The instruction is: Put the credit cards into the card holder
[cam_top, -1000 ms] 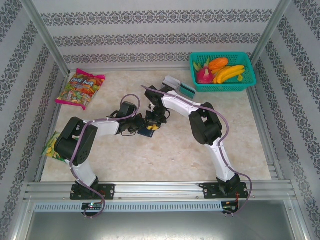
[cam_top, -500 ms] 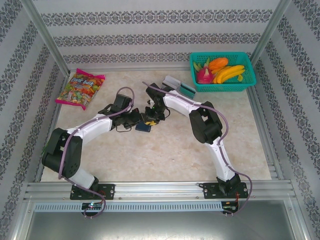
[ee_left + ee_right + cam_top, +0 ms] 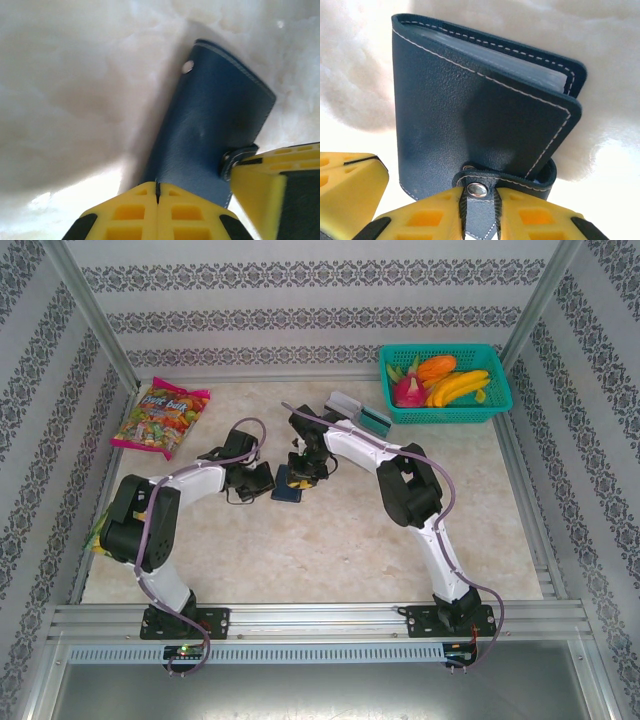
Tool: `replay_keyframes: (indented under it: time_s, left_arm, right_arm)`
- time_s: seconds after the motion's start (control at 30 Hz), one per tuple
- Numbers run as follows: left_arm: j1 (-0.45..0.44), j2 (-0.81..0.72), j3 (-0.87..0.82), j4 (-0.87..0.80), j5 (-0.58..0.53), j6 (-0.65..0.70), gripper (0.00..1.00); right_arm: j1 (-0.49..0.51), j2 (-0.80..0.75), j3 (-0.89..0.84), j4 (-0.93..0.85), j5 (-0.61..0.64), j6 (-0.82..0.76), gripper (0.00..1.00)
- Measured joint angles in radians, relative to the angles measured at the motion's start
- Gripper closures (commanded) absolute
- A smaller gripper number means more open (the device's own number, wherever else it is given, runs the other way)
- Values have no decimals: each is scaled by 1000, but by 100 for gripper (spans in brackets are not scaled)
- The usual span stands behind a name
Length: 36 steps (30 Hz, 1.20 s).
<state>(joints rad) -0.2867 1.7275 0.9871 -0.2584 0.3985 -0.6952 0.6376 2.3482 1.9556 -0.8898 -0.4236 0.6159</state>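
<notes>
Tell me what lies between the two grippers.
The navy card holder sits between the left gripper and the right gripper, in the top view; both wrist views show it close up.

The left arm (image 3: 195, 483) and right arm (image 3: 443, 552) have glossy white shells between bulky black joints. A thin mauve cable (image 3: 247, 422) loops along each. Black base plates (image 3: 180, 621) anchor them. The left pincer (image 3: 157, 192) and right pincer (image 3: 480, 212) have yellow, cell-moulded fingers edged in black.
</notes>
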Motion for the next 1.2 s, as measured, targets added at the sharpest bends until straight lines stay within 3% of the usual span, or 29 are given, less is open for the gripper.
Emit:
replay_keyframes:
  time_s: [0.57,0.8,0.87,1.2]
  left_arm:
    - [0,7,55,-38,8,21,90]
    - [0,8,82,-73,-15,40,85]
    - [0,13,100,-92,-19,47,84]
    - [1,101,162,-111,-14,87,81]
  right_arm:
    - [2,-66,28,1,16,-26,74]
    - [-1,-156,-57,26,24,-47,73]
    - [-3,-164,-86,39,29,-54,67]
    - [-37,-180,-320,192,17,-43,66]
